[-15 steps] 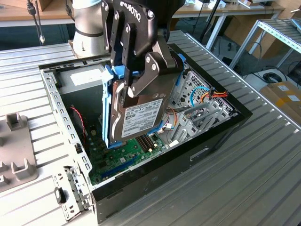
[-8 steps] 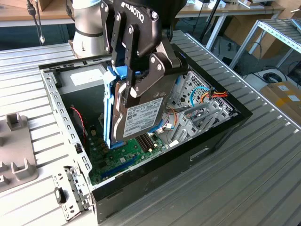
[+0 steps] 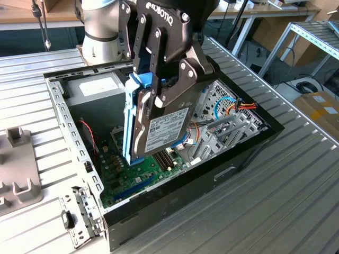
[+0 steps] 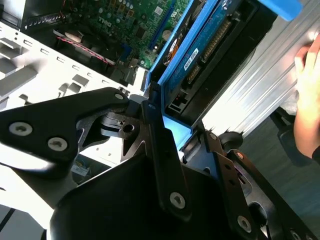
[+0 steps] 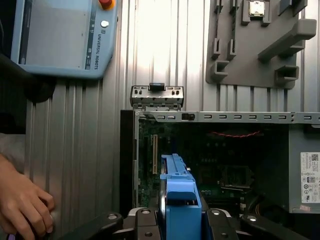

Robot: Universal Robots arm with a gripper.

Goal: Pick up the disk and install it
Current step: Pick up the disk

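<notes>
The black two-fingered gripper, white lettering on its body, is clamped tight on the dark grey metal hard disk with the light-blue plastic frame. It holds the disk upright on edge above the open black desktop computer case, over the green motherboard. The disk's white printed label faces the exterior view's right; its print is too small for me to read. A grey power-supply box with a white sticker sits at the case's far end. In the first wrist view a person's hand rests on the ribbed aluminium table, near a grey touchscreen teach pendant.
</notes>
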